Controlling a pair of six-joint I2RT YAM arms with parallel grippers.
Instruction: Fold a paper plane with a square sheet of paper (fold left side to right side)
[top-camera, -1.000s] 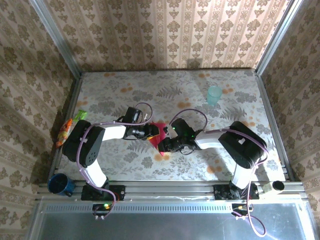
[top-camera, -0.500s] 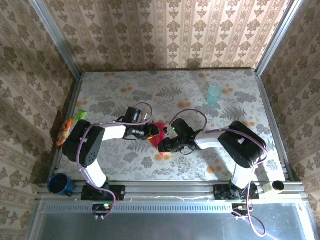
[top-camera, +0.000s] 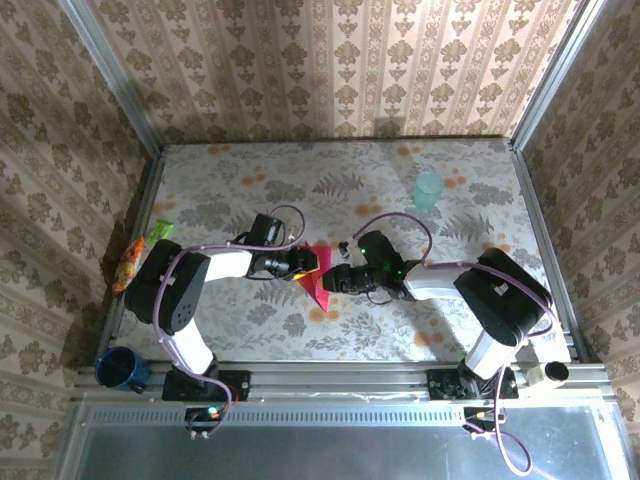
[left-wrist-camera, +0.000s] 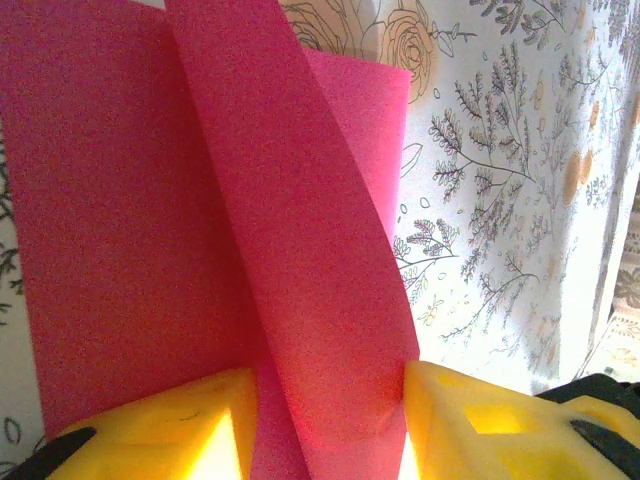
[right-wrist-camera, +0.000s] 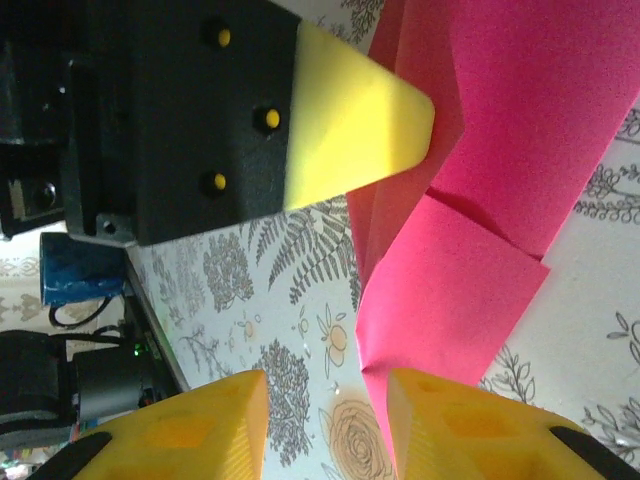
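Note:
The magenta-red sheet of paper (top-camera: 319, 280) lies mid-table, folded into a narrow shape that points toward the near edge. My left gripper (top-camera: 305, 263) reaches in from the left and is part open. In the left wrist view a raised flap of the paper (left-wrist-camera: 300, 250) fills the gap between the yellow fingers of the left gripper (left-wrist-camera: 325, 385). One left fingertip (right-wrist-camera: 370, 110) rests on a crease of the paper (right-wrist-camera: 520, 150). My right gripper (top-camera: 336, 280) sits just right of the paper. It (right-wrist-camera: 325, 390) is open, with bare tablecloth between its fingers and the paper's corner beside one finger.
A pale teal cup (top-camera: 428, 188) stands at the back right. Green-and-orange packets (top-camera: 135, 258) lie at the left table edge. A blue mug (top-camera: 120, 368) sits at the near left corner. Patterned walls and metal rails close in the table.
My right gripper has let its jaws widen a little and drawn back to the right, off the paper. The left gripper and the paper have stayed put.

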